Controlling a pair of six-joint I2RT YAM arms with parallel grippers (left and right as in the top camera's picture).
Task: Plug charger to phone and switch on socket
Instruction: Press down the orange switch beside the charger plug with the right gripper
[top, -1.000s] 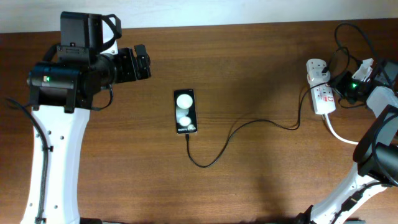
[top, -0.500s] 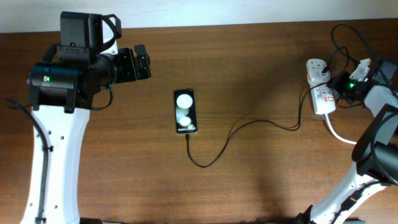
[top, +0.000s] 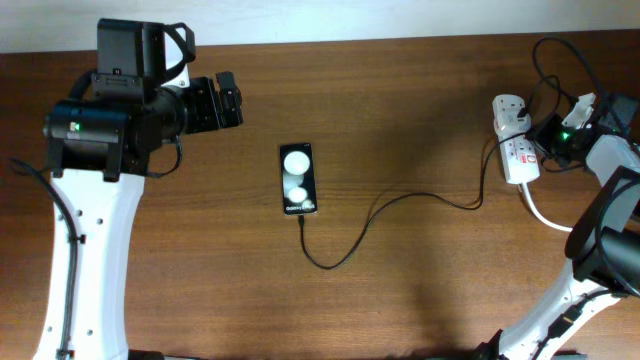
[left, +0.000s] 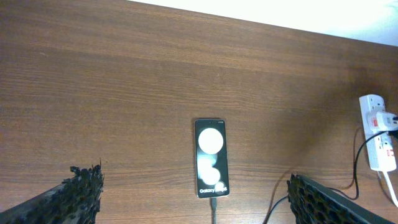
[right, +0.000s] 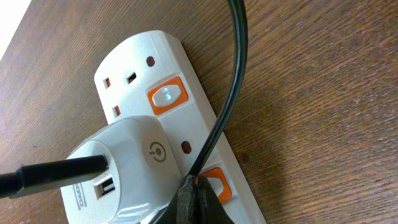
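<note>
At socket (right: 127, 59) — R gripper (right: 191, 190) pressed together; L gripper (top: 229, 98) spread, above phone (left: 211, 157).

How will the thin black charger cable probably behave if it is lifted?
The thin black charger cable lies in loose curves, so it is probably floppy and would sag. Its tip seems to meet the small black smartphone, so pulling may drag that phone.

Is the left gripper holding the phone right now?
No. From overhead, the phone lies flat on the table, with bare wood between it and the left gripper.
</note>
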